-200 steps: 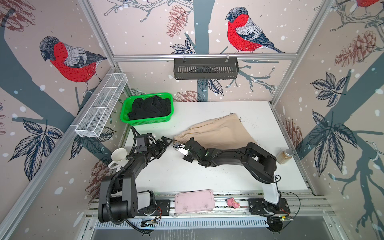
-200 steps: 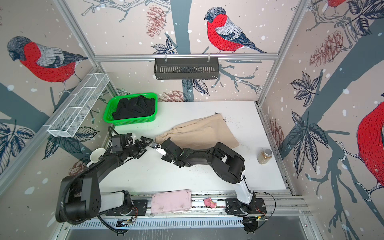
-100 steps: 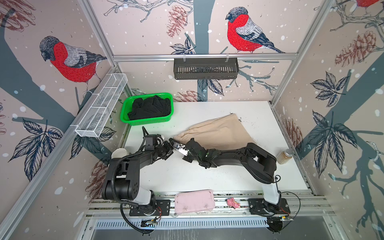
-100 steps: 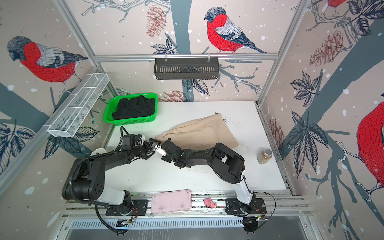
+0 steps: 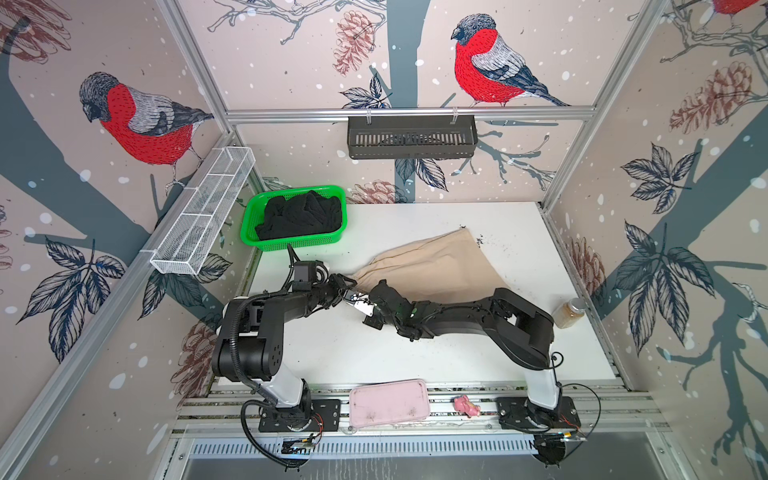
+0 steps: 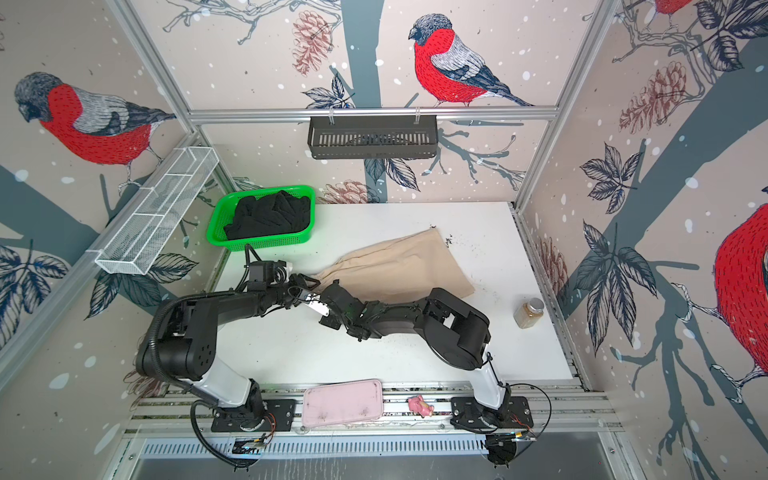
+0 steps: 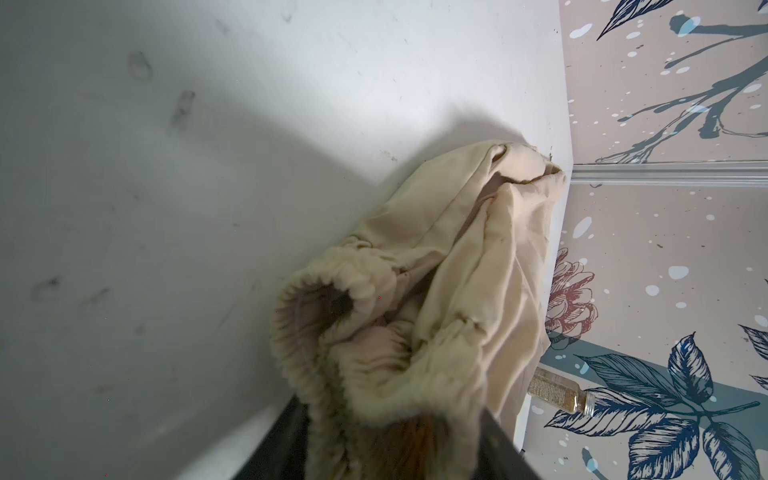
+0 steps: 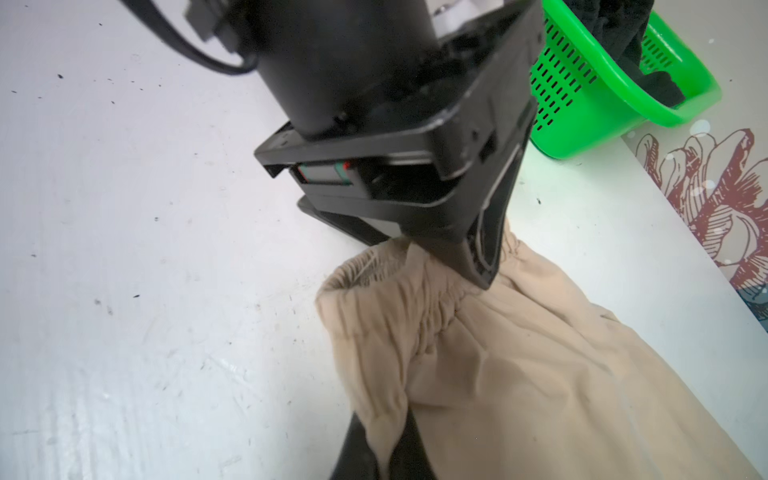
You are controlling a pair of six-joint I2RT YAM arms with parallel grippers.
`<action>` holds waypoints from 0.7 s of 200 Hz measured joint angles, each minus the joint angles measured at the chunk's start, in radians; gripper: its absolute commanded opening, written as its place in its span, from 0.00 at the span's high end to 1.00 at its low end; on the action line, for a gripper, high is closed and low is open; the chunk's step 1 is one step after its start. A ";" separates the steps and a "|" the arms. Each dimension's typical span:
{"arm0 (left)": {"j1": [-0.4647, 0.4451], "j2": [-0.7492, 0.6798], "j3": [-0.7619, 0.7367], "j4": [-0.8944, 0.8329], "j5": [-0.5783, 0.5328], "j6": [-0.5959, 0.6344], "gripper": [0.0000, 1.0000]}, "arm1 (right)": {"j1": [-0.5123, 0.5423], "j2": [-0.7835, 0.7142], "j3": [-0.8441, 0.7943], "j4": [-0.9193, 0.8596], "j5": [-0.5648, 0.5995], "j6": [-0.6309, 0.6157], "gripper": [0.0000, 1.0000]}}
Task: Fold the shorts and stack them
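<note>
The tan shorts (image 5: 432,266) lie flat near the middle of the table (image 5: 415,345), legs pointing to the back right. The waistband (image 8: 395,291) end is by the two arms, which meet there.

The right gripper (image 8: 386,440) is pinched tight on the waistband. In the right wrist view tan cloth sits bunched between its 2 black fingers. The left gripper (image 8: 478,257) is also at the waistband, at a spot just beside the right one. In the left wrist view the gathered band fills the space between its fingers, so I think it is gripping the cloth too, w/ the jaws part way closed.

The black shorts (image 5: 301,214) sit in a heap in the green basket (image 5: 291,243) at the back left. They are not folded yet.

Step in hand, I think: both grippers take hold of the tan waistband to get set for a fold. The task looks like it is only near its start, as no fold is made and nothing is stacked.

Next move, my guess: pull the 2 grips apart to make the band straight, then lift it and lay it over toward the legs. Both grips need to hold well, or the soft cloth may slip & bunch up. The arms are very close, so they should take care not to bump.
</note>
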 measured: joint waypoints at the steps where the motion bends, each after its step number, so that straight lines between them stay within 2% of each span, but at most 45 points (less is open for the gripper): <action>1: 0.000 0.000 0.000 -0.001 0.000 0.001 0.82 | 0.000 0.000 0.000 0.000 0.000 0.000 0.90; 10: 0.000 -0.003 0.009 -0.013 0.000 0.015 1.00 | 0.006 0.000 0.009 -0.010 -0.005 0.000 0.81; 30: -0.005 -0.018 0.041 -0.075 -0.027 0.051 1.00 | 0.013 -0.010 0.020 -0.020 -0.034 0.019 0.48; 42: -0.005 -0.028 0.075 -0.127 -0.043 0.080 1.00 | 0.011 -0.027 0.024 -0.028 -0.062 0.024 0.35; 55: -0.003 -0.036 0.121 -0.198 -0.058 0.120 1.00 | -0.002 -0.056 0.026 -0.042 -0.113 0.052 0.30; 88: 0.039 -0.074 0.201 -0.370 -0.066 0.201 1.00 | -0.108 -0.186 -0.006 -0.057 -0.209 0.158 0.36; 109: 0.078 -0.100 0.256 -0.493 -0.072 0.256 1.00 | -0.189 -0.249 -0.044 -0.088 -0.232 0.203 0.60; 140: 0.127 -0.107 0.337 -0.652 -0.080 0.332 1.00 | -0.210 -0.278 -0.108 -0.161 -0.192 0.199 0.79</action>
